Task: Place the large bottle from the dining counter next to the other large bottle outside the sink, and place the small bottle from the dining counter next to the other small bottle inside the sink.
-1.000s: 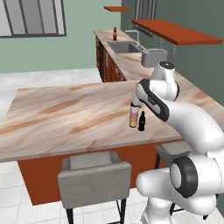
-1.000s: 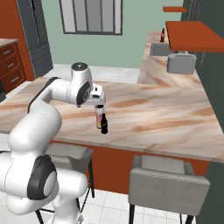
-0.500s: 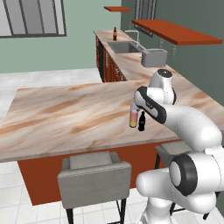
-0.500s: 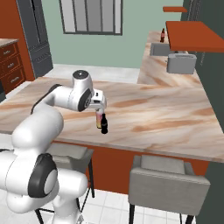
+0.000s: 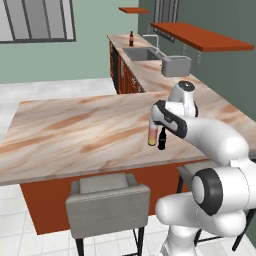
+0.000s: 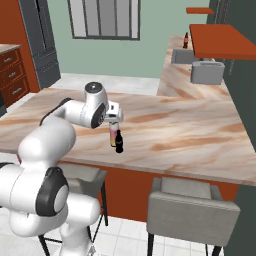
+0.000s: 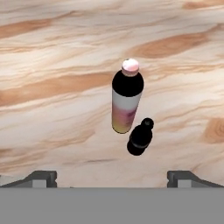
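**End effector spread above two bottles on the dining surface**

Kitchen walls of pale green stand behind the dining counter (image 5: pixel 75 130), a marbled beige-and-brown surface on a red-orange base. Over its near edge the end effector (image 7: pixel 112 177) hangs with its fingers spread wide, holding nothing; in the hand view the two dark fingertips (image 7: pixel 41 178) sit far apart at 7 and 5 o'clock. In the left base view the end effector (image 5: pixel 159 120) is directly over the bottles.

Between the fingertips, toward 12 o'clock in the hand view, stands the large bottle (image 7: pixel 126 98), upright, with a pale cap, pink upper body and yellow-orange lower body. Just beside it, at its 5 o'clock, stands the small bottle (image 7: pixel 141 138), all black with a narrow neck; whether they touch cannot be told. In the left base view the large bottle (image 5: pixel 152 136) is at 9 o'clock of the small bottle (image 5: pixel 161 139); in the right base view the large bottle (image 6: pixel 113 135) also stands just left of the small bottle (image 6: pixel 119 142).

Grey padded stools (image 5: pixel 107 202) stand below the near edge. Far off toward 12 o'clock in the left base view lies the sink (image 5: pixel 141 53) with a curved silver tap, and beyond it the other large bottle (image 5: pixel 131 38), dark with a red label, on the worktop outside the basin. A grey toaster-like box (image 5: pixel 176 66) sits nearer on that worktop, under a red-orange shelf (image 5: pixel 200 36).
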You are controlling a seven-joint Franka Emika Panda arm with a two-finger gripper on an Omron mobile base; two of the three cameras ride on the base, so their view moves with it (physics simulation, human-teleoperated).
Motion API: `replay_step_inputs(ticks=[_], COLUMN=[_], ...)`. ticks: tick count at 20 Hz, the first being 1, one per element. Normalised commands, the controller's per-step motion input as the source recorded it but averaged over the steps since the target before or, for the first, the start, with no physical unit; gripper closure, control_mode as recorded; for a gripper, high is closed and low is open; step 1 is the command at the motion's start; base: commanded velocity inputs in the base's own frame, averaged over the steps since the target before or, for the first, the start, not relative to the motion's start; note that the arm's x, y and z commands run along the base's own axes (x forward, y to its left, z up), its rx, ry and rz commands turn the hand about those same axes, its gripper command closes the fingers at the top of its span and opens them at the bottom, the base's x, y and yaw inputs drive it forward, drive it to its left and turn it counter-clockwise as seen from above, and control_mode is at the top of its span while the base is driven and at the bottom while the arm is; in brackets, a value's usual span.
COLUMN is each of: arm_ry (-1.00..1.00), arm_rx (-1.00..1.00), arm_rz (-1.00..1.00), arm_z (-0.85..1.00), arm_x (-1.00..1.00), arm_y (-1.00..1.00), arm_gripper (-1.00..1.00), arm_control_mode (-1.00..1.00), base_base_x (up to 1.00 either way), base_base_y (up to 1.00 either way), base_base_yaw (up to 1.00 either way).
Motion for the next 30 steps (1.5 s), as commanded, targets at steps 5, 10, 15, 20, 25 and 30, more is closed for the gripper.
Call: replay_step_inputs(ticks=[5, 10, 15, 20, 25, 30], arm_ry=[-0.04, -0.03, -0.04, -0.05, -0.05, -0.04], arm_rx=[0.00, 0.00, 0.00, 0.00, 0.00, 0.00], arm_rz=[0.01, 0.00, 0.00, 0.01, 0.01, 0.00], arm_z=[-0.03, -0.06, -0.06, -0.12, -0.11, -0.08], arm_x=[0.24, 0.23, 0.20, 0.14, 0.12, 0.19], arm_y=[0.00, 0.00, 0.00, -0.04, -0.03, 0.00], arm_gripper=[-1.00, -1.00, -1.00, -1.00, -1.00, -1.00], arm_control_mode=[-1.00, -1.00, -1.00, -1.00, -1.00, -1.00], base_base_x=[0.00, 0.00, 0.00, 0.00, 0.00, 0.00], base_base_y=[0.00, 0.00, 0.00, 0.00, 0.00, 0.00], base_base_yaw=[0.00, 0.00, 0.00, 0.00, 0.00, 0.00])
